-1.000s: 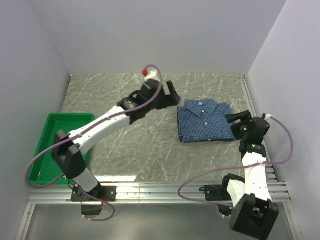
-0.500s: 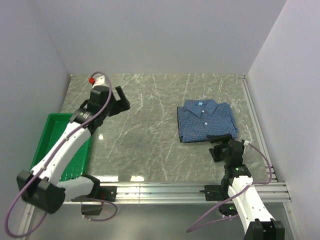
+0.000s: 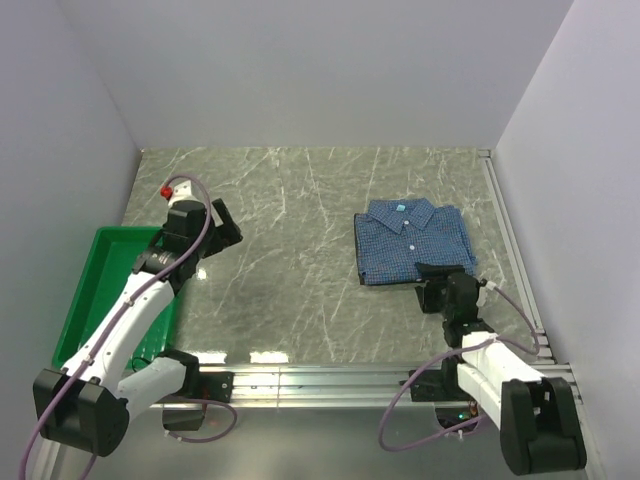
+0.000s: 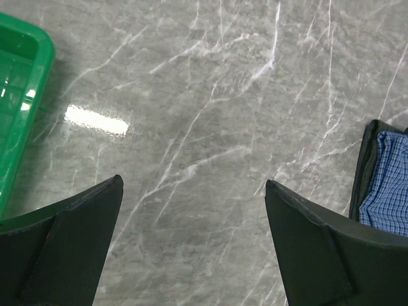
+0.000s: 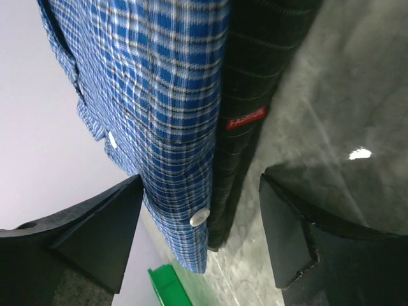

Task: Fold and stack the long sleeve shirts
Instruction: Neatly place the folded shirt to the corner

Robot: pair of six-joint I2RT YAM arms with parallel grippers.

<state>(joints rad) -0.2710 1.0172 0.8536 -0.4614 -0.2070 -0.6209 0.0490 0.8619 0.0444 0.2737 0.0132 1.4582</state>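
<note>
The blue checked shirt lies folded, collar up, on top of the folded dark shirt at the right of the table; only the dark shirt's left and near edges show from above. In the right wrist view the blue shirt sits on the dark shirt, which carries a red label. My right gripper is open and empty just off the stack's near right corner, its opening facing the stack's edge. My left gripper is open and empty above bare table, far left of the stack.
A green plastic tray stands at the left edge, under my left arm; its corner shows in the left wrist view. White walls close in the back and both sides. A metal rail runs along the near edge.
My left arm has swung away from the stack to the left, near the tray. My right arm has dropped from the stack's right side to its near right corner.
</note>
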